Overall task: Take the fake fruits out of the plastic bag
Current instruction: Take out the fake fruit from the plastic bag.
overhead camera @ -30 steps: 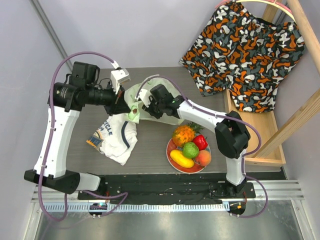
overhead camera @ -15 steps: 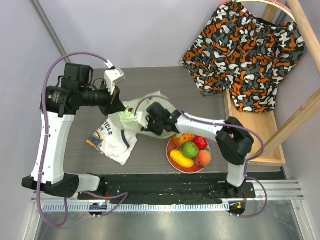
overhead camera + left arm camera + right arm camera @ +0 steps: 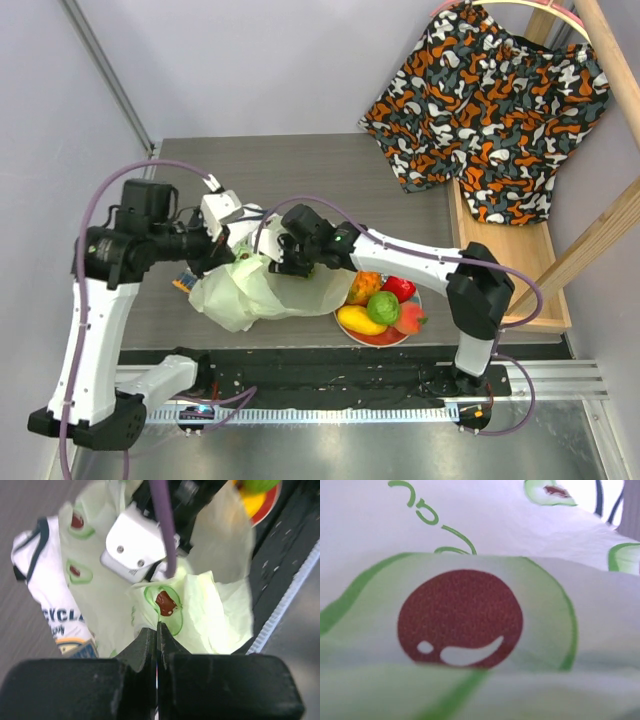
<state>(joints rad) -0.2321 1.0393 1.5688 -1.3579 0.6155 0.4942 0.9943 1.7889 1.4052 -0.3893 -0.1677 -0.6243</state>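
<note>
The pale-green plastic bag (image 3: 262, 292) with avocado prints hangs between my two grippers over the table's near middle. My left gripper (image 3: 234, 256) is shut on its upper edge; the left wrist view shows the closed jaws pinching the film (image 3: 158, 626). My right gripper (image 3: 292, 264) is part open at the bag, its fingers buried in the film. The right wrist view is filled by the bag (image 3: 470, 555). The fake fruits lie on the red plate (image 3: 388, 338): pineapple (image 3: 366, 286), lime (image 3: 382, 307), yellow piece (image 3: 360, 320), red fruit (image 3: 400, 288) and orange-red fruit (image 3: 409, 318).
A white T-shirt (image 3: 52, 592) lies under the bag, beside a small blue-and-orange packet (image 3: 183, 281). A camouflage-print cloth (image 3: 490, 100) hangs on a wooden rack (image 3: 500, 265) at the right. Black rail (image 3: 330, 365) runs along the near edge.
Both grippers have moved with the bag towards the near edge, the left one also lower. It now covers the T-shirt and overlaps the plate's left rim, partly hiding the pineapple.
</note>
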